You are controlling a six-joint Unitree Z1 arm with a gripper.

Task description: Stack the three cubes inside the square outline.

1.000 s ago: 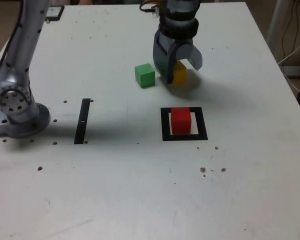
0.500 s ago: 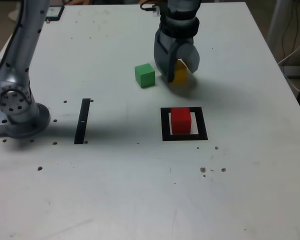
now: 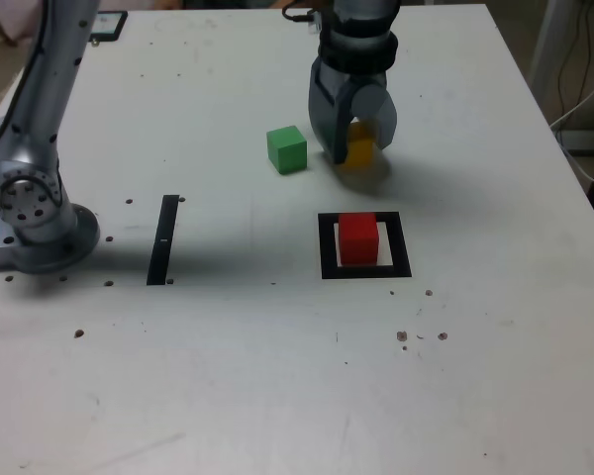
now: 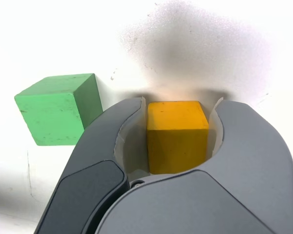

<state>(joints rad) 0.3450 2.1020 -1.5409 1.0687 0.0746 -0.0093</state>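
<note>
The gripper (image 3: 354,139) has its jaws drawn narrow around the yellow cube (image 4: 177,134), both inner faces apparently touching its sides, so a firm grasp should be confirmed before lifting straight up, to avoid tilting the cube or nudging the green cube (image 3: 287,149) just beside it at nine o'clock. The yellow cube looks matte and sharp-edged. It sits on the worktop (image 3: 495,376) at twelve o'clock from the red cube (image 3: 357,239) inside the square outline (image 3: 328,247).
</note>
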